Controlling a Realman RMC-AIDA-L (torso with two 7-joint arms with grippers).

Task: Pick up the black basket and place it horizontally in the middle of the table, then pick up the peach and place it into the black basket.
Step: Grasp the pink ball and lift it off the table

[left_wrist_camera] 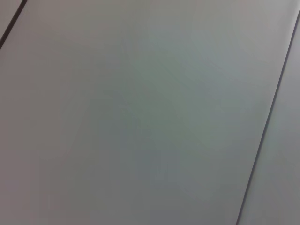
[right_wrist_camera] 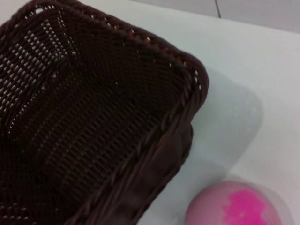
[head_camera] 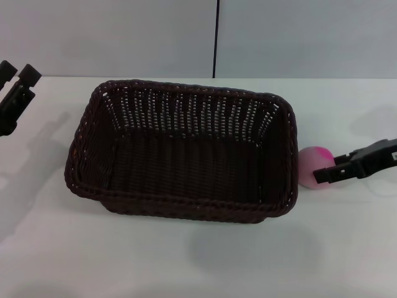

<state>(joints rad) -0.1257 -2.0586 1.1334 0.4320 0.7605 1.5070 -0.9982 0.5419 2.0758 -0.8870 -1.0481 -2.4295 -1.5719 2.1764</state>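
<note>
The black basket [head_camera: 180,158] stands upright in the middle of the white table [head_camera: 186,261], long side across the head view, and nothing lies in it. Its corner also shows in the right wrist view [right_wrist_camera: 93,117]. The peach [head_camera: 313,162] lies on the table just right of the basket, close to its right wall but apart from it. It also shows in the right wrist view [right_wrist_camera: 234,206], magenta spot upward. My right gripper [head_camera: 327,169] is open, its tips at the peach's right side and not closed on it. My left gripper [head_camera: 17,71] is open and empty, raised at the far left.
A grey wall with a dark vertical seam [head_camera: 216,37] rises behind the table's far edge. The left wrist view shows only grey wall panels [left_wrist_camera: 140,117]. Bare tabletop lies in front of the basket and to its left.
</note>
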